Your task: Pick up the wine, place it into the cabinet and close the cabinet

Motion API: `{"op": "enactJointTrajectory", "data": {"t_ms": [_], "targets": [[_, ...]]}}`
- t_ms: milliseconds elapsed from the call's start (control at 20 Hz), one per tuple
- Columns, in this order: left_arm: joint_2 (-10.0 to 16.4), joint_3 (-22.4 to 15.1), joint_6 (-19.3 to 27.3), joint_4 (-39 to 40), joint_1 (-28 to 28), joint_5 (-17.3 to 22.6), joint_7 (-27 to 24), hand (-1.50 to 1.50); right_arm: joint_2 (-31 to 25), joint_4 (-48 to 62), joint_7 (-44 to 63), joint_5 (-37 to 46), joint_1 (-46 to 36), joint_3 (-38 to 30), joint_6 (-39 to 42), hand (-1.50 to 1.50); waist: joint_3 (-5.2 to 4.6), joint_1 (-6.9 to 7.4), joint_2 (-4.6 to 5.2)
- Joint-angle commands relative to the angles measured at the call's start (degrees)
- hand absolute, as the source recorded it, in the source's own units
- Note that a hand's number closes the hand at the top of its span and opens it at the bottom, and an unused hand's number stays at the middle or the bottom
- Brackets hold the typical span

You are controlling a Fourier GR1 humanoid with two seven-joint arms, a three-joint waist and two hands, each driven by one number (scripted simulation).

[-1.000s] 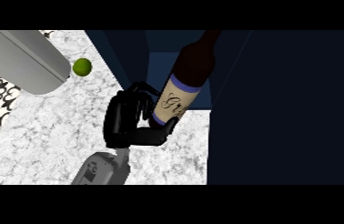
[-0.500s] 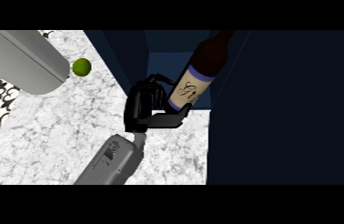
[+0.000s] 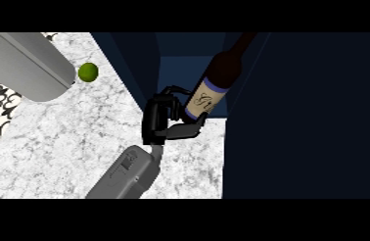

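Head view showed the left hand (image 3: 165,120) clasping the wine (image 3: 214,84), tilted inside the open cabinet (image 3: 289,112); releasing and closing were left.

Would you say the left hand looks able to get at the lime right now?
Probably not yet: the left hand is curled round the wine bottle at the cabinet. The lime lies unblocked on the counter, further left.

A green lime (image 3: 88,72) lies on the marble counter (image 3: 65,137).
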Motion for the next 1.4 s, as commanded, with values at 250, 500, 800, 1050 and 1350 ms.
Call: {"op": "enactJointTrajectory", "data": {"t_ms": [250,500,800,1050,1350], "targets": [[-0.01,2.18,-6.97,14.34,-0.71,7.93,-11.24,1.5,0.76,-3.45,-1.38,-1.47,5.59,0.1,1.72,-1.5,-0.02,-0.55,0.09],[-0.01,0.5,-7.55,17.22,-5.86,16.15,-12.81,1.5,-0.97,-1.11,2.33,-2.4,-0.18,-1.1,-0.06,-1.5,-0.03,-0.42,0.11],[-0.01,-1.07,-11.14,25.87,-9.9,21.55,-17.08,1.5,-0.61,2.86,-3.04,-3.63,1.53,-3.2,2.29,-1.5,-0.02,-0.8,0.17],[-0.01,-3.45,-12.18,30.82,-14.75,26.1,-17.31,1.5,0.29,-1.22,-1.64,-2.21,3.41,-0.5,2.2,-1.5,-0.03,-1.27,0.24],[-0.01,-0.01,-16.61,37.39,-19.81,27.26,-16.74,1.5,-0.13,1.29,-0.03,-2.42,0.51,-0.99,0.93,-1.5,-0.03,-1.21,0.31]]}}
